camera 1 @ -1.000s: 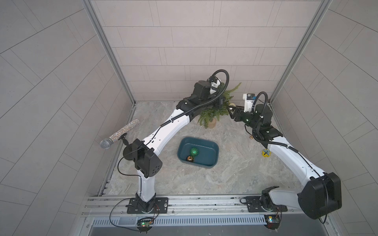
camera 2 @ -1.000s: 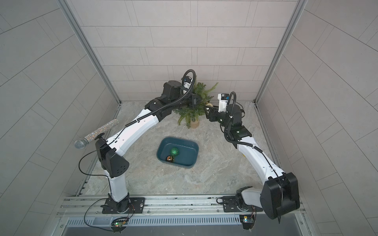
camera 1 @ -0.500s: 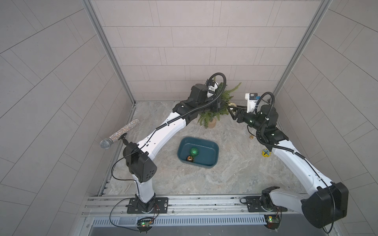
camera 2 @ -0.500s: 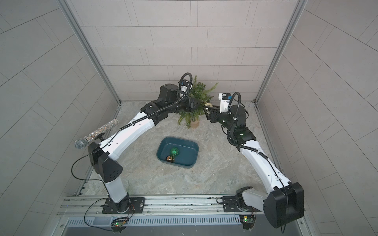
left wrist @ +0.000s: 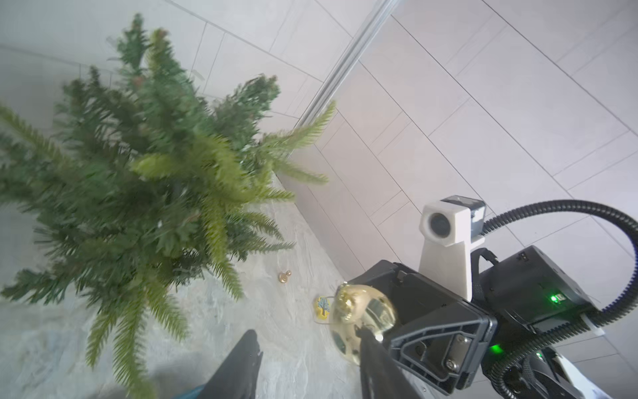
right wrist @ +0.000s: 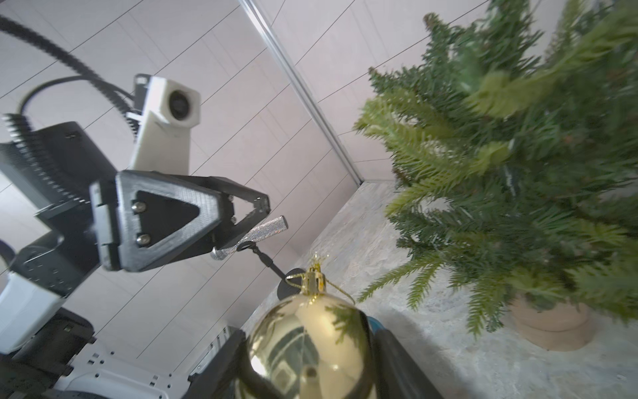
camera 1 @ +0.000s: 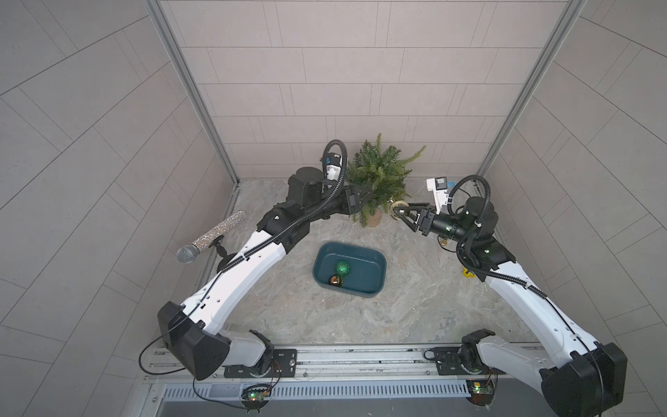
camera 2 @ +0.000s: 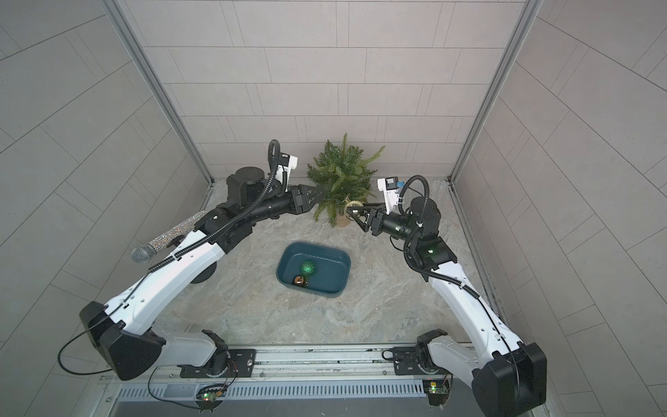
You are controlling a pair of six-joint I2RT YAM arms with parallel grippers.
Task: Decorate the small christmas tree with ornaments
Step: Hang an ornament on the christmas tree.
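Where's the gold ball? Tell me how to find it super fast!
Find the small christmas tree at the back of the table. Just beside its lower branches, the right gripper is shut on the pale gold ornament. It's the only ball out of the teal tub, where the green ornament and the copper ornament lie.

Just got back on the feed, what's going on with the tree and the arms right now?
The right gripper has its jaws shut on the pale gold ornament and holds it beside the lower branches of the small christmas tree; its loop is not on any branch. The left gripper is at the tree's other side, jaws open and empty. The green ornament and the copper ornament lie in the teal bin in front of the tree. No ornament shows on the tree.
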